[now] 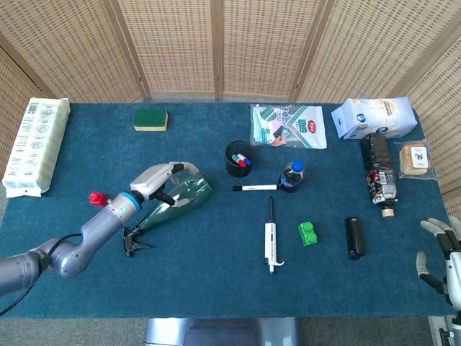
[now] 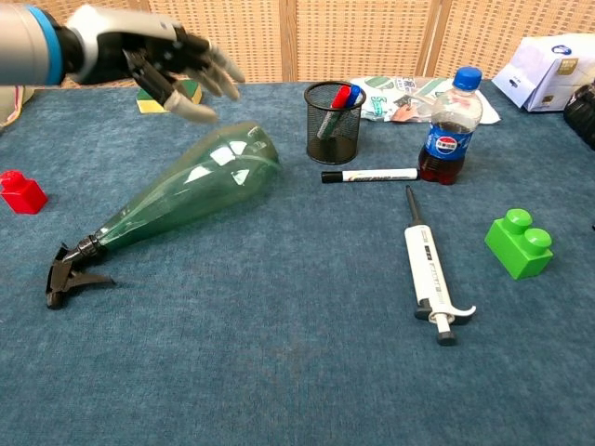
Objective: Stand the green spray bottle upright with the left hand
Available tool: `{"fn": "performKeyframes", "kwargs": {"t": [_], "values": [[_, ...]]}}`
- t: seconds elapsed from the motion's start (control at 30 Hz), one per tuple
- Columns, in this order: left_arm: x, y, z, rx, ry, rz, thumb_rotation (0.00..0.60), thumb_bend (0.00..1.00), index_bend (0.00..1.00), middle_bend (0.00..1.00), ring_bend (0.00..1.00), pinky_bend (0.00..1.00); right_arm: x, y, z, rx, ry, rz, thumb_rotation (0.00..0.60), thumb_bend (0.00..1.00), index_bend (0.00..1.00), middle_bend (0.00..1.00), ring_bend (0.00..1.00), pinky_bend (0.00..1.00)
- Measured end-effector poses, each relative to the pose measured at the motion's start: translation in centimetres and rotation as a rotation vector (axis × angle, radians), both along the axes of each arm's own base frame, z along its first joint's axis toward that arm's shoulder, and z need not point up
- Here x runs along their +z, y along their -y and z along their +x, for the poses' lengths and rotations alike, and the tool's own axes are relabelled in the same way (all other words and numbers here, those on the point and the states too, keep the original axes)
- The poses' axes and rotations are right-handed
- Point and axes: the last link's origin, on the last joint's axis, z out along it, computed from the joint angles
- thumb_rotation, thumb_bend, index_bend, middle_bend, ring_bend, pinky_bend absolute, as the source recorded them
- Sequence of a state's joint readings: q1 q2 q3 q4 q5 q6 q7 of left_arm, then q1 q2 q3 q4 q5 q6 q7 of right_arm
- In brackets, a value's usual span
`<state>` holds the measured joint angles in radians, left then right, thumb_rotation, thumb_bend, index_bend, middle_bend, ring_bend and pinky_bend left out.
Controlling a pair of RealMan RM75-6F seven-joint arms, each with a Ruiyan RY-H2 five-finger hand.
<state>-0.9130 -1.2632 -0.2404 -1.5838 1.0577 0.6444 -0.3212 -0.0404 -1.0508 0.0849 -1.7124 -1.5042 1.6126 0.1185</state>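
The green spray bottle point(image 2: 191, 189) lies on its side on the blue table. Its wide base points toward the pen cup, and its black trigger nozzle point(image 2: 69, 275) points to the near left. In the head view the green spray bottle point(image 1: 175, 200) sits left of centre. My left hand point(image 2: 153, 58) hovers above and behind the bottle's base with its fingers spread, touching nothing. The head view shows the left hand point(image 1: 161, 176) just over the bottle's upper side. At the table's right edge my right hand point(image 1: 441, 249) hangs with fingers apart, holding nothing.
A black mesh pen cup point(image 2: 335, 123) stands right of the bottle's base. A marker point(image 2: 369, 174), a cola bottle point(image 2: 452, 125), a pipette point(image 2: 429, 275) and a green brick point(image 2: 519, 243) lie further right. A red brick point(image 2: 20, 191) sits at the left and a sponge point(image 1: 150, 120) at the back.
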Motion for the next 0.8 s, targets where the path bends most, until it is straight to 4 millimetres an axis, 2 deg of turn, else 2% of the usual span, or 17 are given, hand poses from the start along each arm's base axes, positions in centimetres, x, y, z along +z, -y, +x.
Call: {"fn": "performKeyframes", "kwargs": {"t": [0.13,0.23,0.33,0.5,0.6,0.8], "values": [[1.6,0.7,0.3,-0.112,-0.037,0.092,0.6,0.32,0.23,0.27,0.18,0.33,-0.1,0.1,0.1,0.004,-0.001,0.007,0.6,0.56,0.22,0.22,0.06,0.14],[2.8,1.5,0.1,-0.238,-0.13,0.186,0.6,0.32,0.22,0.25,0.16,0.29,-0.1,0.2,0.2,0.007,-0.003,0.014,0.6,0.56,0.22,0.22,0.06,0.14],[3.6,2.3,-0.7,-0.366,-0.262,0.286,0.6,0.32,0.16,0.19,0.13,0.26,-0.4,0.4,0.3,0.009,-0.004,0.021,0.6,0.56,0.22,0.22,0.06,0.14],[4.7,3.8,-3.9,-0.556,-0.5,0.438,0.6,0.32,0.02,0.04,0.02,0.16,-0.7,0.7,0.5,0.012,-0.01,0.033,0.6,0.56,0.22,0.22,0.06,0.14],[5.1,4.2,-6.0,-0.636,-0.6,0.476,0.6,0.32,0.0,0.0,0.0,0.13,-0.8,0.9,0.7,0.015,-0.013,0.036,0.6,0.56,0.22,0.22,0.06,0.14],[5.1,4.6,-9.5,-0.784,-0.717,0.508,0.6,0.31,0.0,0.0,0.0,0.11,-1.1,1.3,1.2,0.019,-0.02,0.045,0.6,0.56,0.22,0.22,0.06,0.14]]}}
